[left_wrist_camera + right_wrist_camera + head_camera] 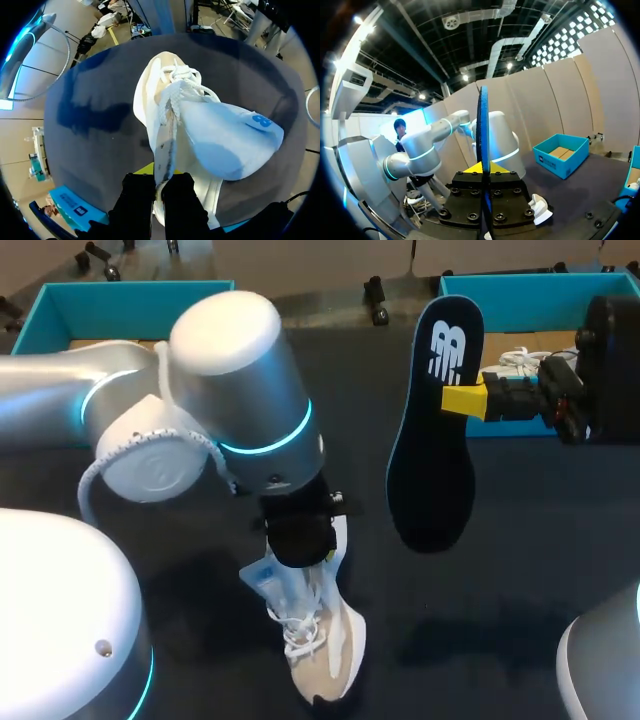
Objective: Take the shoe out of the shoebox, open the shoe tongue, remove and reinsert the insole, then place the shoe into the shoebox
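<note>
The left arm bends steeply down, left hand clenched on the upper of the sneaker on the bench. Right of the sneaker, the right hand, held level, grips the insole aloft.

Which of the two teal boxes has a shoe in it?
The back-right box, behind the held insole: a white laced shoe shows inside. The back-left box shows only bare brown floor.

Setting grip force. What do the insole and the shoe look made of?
Insole: likely foam under dark matte cloth; thin, blue-edged, flat though pinched at one side. Shoe: white and beige, probably textile or synthetic upper, woven laces; its pale blue tongue looks soft and smooth.
</note>
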Available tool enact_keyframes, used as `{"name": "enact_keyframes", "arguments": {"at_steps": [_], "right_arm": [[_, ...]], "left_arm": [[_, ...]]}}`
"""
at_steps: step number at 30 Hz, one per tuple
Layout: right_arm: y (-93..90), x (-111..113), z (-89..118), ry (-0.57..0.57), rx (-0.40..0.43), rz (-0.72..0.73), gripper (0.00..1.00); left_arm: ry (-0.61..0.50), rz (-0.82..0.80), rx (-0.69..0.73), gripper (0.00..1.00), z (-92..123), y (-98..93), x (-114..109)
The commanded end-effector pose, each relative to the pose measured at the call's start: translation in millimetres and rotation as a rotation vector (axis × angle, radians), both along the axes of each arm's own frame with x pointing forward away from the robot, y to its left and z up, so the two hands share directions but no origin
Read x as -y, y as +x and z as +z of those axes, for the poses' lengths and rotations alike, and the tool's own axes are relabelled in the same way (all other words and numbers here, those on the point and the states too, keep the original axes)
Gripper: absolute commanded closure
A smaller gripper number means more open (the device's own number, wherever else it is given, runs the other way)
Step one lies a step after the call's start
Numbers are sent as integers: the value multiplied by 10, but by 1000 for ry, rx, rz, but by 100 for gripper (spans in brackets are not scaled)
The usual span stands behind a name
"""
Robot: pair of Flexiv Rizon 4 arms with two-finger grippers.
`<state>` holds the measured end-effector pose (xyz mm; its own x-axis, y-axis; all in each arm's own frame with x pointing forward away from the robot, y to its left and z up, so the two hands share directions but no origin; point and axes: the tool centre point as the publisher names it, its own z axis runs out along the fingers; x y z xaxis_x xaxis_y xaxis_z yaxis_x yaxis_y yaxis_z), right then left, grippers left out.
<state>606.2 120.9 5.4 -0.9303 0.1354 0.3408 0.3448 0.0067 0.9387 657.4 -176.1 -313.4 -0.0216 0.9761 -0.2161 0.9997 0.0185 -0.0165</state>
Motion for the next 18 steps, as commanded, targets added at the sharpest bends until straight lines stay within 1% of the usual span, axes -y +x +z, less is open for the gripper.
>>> {"name": "enact_keyframes", "arguments": {"at_steps": [1,7,10,18], "right_arm": [[-67,22,-21,2,0,-11,100],[-67,22,-21,2,0,-11,100],[-67,22,-21,2,0,-11,100],[-67,22,-21,2,0,-11,100]], "left_arm": [[25,-12,-6,100,-54,40,98],[51,-40,-32,100,-53,31,32],[58,-43,-50,100,-67,-10,10],[82,-59,-69,100,-203,-74,41]]}}
